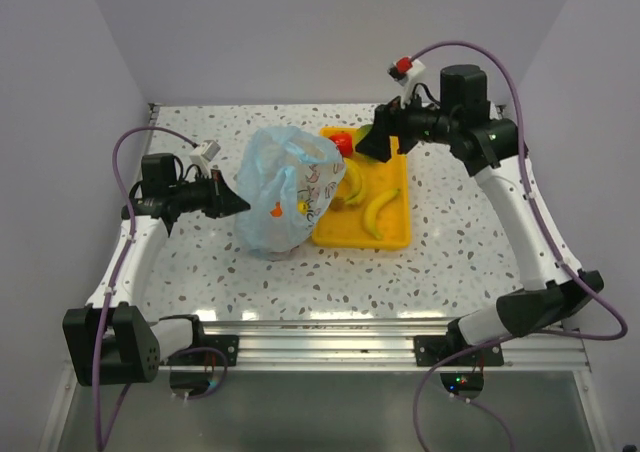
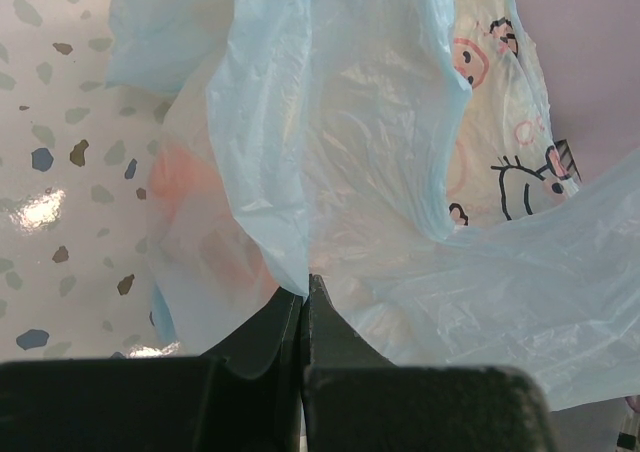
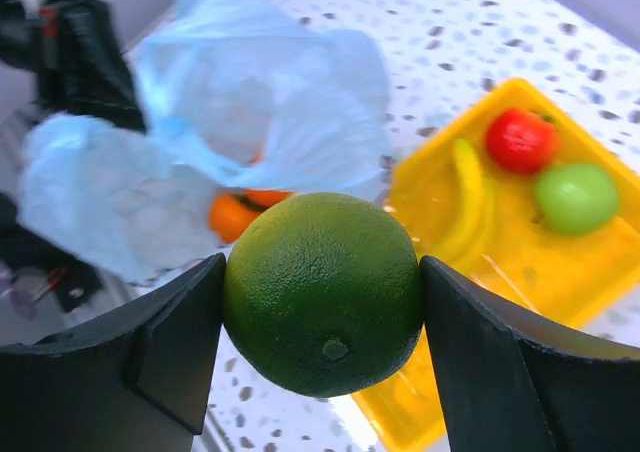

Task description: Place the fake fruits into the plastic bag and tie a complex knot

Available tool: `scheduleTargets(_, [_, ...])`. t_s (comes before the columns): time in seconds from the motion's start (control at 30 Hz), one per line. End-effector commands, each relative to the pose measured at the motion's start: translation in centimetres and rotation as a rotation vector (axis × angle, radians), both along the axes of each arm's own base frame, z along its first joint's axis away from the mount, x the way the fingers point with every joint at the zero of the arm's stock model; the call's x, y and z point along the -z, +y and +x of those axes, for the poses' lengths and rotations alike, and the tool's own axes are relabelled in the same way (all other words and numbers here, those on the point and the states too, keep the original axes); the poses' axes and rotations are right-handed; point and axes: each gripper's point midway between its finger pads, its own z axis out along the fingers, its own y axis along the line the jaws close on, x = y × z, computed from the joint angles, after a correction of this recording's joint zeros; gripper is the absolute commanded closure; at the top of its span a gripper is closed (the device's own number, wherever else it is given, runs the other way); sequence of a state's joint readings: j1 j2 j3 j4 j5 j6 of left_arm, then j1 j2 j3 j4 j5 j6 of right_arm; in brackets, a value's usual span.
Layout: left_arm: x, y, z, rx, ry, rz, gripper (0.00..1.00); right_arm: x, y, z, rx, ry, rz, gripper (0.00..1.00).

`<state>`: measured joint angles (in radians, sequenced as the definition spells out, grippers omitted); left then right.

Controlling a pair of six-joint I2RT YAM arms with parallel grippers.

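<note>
The light-blue plastic bag [image 1: 285, 192] stands left of the yellow tray [image 1: 395, 237], its mouth held open. My left gripper [image 1: 240, 204] is shut on the bag's edge [image 2: 300, 272], pinching the film. An orange [image 3: 235, 215] lies inside the bag and shows faintly through the film [image 2: 190, 202]. Hovering over the tray's far side, by the bag's mouth, my right gripper [image 1: 362, 150] is shut on a green lime [image 3: 322, 292]. On the tray lie a red apple [image 3: 520, 139], a light-green fruit [image 3: 575, 197] and bananas [image 1: 378, 212].
The speckled table [image 1: 470, 222] is walled at the back and both sides. The tray sits just right of the bag, touching it. The left arm's black body [image 3: 80, 52] stands behind the bag in the right wrist view.
</note>
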<state>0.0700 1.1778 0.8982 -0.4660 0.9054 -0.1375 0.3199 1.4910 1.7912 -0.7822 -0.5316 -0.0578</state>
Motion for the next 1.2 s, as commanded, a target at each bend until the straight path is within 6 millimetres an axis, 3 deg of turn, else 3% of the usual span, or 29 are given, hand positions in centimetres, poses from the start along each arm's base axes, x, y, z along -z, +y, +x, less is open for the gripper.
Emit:
scheduleTargets(0.0, [-1.2, -0.1, 0.3, 0.015, -0.048, -0.015, 1.00, 0.4, 5.5, -4.1, -0.198, 0.093, 0.095, 0.69])
scheduleTargets(0.07, [-1.5, 0.0, 0.3, 0.014, -0.055, -0.014, 1.00, 0.9, 7.6, -6.2, -0.275, 0.122, 0.088, 0.72])
scheduleTargets(0.17, [-1.7, -0.1, 0.3, 0.017, -0.062, -0.015, 1.00, 2.0, 9.1, -7.8, -0.325, 0.151, 0.064, 0.73])
scheduleTargets(0.27, [-1.9, 0.0, 0.3, 0.013, -0.070, -0.014, 1.00, 2.2, 10.5, -9.2, -0.386, 0.167, 0.053, 0.72])
scheduleTargets(0.37, [-1.6, -0.1, 0.3, 0.016, -0.063, -0.019, 1.00, 3.2, 12.2, -9.4, -0.427, 0.136, 0.000, 0.72])
scheduleTargets(0.5, [-1.8, -0.2, 0.4, 0.018, -0.068, -0.024, 1.00, 4.7, 14.1, -7.5, -0.406, 0.090, -0.052, 0.72])
scheduleTargets(0.7, [-1.5, -0.3, 0.1, 0.026, -0.060, -0.030, 1.00, 3.8, 15.0, -1.0, -0.195, -0.076, -0.061, 0.69])
scheduleTargets(0.73, [-1.5, -0.3, 0.1, 0.026, -0.064, -0.029, 1.00, 3.9, 15.0, -0.3, -0.169, -0.085, -0.063, 0.64])
scheduleTargets(0.77, [-1.5, -0.3, 0.1, 0.027, -0.064, -0.029, 1.00, 3.6, 15.2, 0.1, -0.162, -0.101, -0.054, 0.51])
scheduleTargets(0.8, [-1.5, -0.3, 0.1, 0.027, -0.060, -0.030, 1.00, 3.7, 15.5, 0.2, -0.165, -0.101, -0.054, 0.19])
scheduleTargets(0.83, [-1.5, -0.3, 0.1, 0.029, -0.060, -0.032, 1.00, 3.9, 15.6, -0.1, -0.174, -0.083, -0.062, 0.06])
scheduleTargets(0.9, [-1.5, -0.3, 0.2, 0.027, -0.059, -0.031, 1.00, 4.0, 15.9, -0.7, -0.202, -0.051, -0.067, 0.01])
scheduleTargets(0.93, [-1.5, -0.3, 0.2, 0.025, -0.058, -0.031, 1.00, 2.8, 15.8, -0.9, -0.206, -0.061, -0.055, 0.01])
scheduleTargets(1.0, [-1.5, -0.3, 0.2, 0.026, -0.058, -0.033, 1.00, 2.2, 15.5, -1.8, -0.224, -0.047, -0.053, 0.01])
scheduleTargets(1.17, [-1.5, -0.3, 0.4, 0.027, -0.051, -0.037, 1.00, -0.9, 12.8, -4.6, -0.276, -0.083, -0.033, 0.01])
